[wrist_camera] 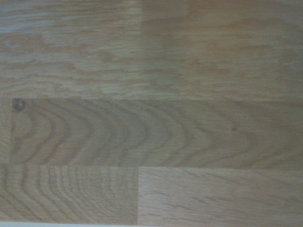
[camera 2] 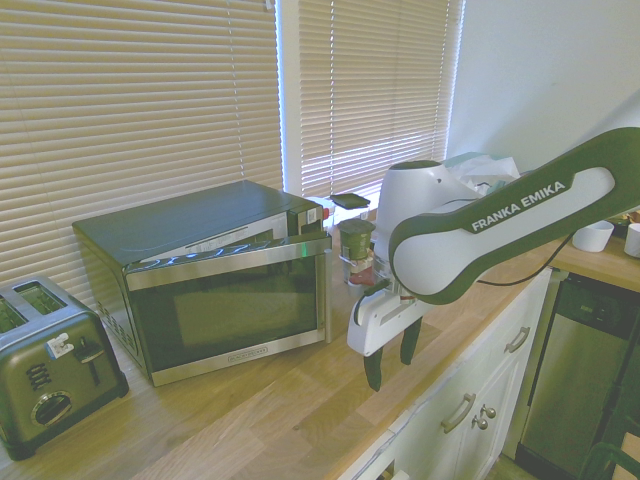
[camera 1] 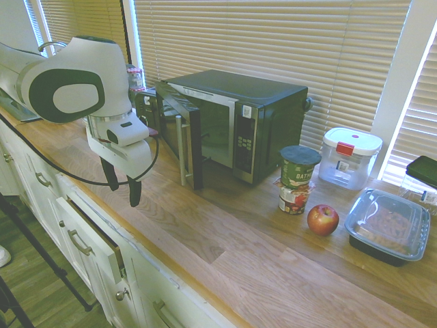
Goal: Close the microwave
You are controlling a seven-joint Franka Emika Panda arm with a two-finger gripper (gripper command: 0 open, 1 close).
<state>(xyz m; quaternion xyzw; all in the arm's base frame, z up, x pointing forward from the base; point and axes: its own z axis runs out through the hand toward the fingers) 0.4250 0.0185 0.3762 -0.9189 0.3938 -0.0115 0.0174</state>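
Well, the black microwave (camera 1: 247, 96) sits on the wooden surface (camera 1: 232, 246) against the window blinds, its glass door (camera 2: 235, 312) partly open, the silver bar handle (camera 1: 181, 150) facing the robot's side. The jaws (camera 1: 122, 193) hang near that door without touching it, pointing down, spread apart with nothing between them. If the arm pushes too low or off-angle, I'd worry a finger could snag behind the handle and drag the door wider; too hard a shove might slide the whole oven back toward the blinds. A wide sweep on the far side could clip the oatmeal cup (camera 1: 300, 166), stacked on another cup (camera 1: 293, 198), beside the apple (camera 1: 323, 220). The toaster (camera 2: 58, 362) stands near the hinge side.
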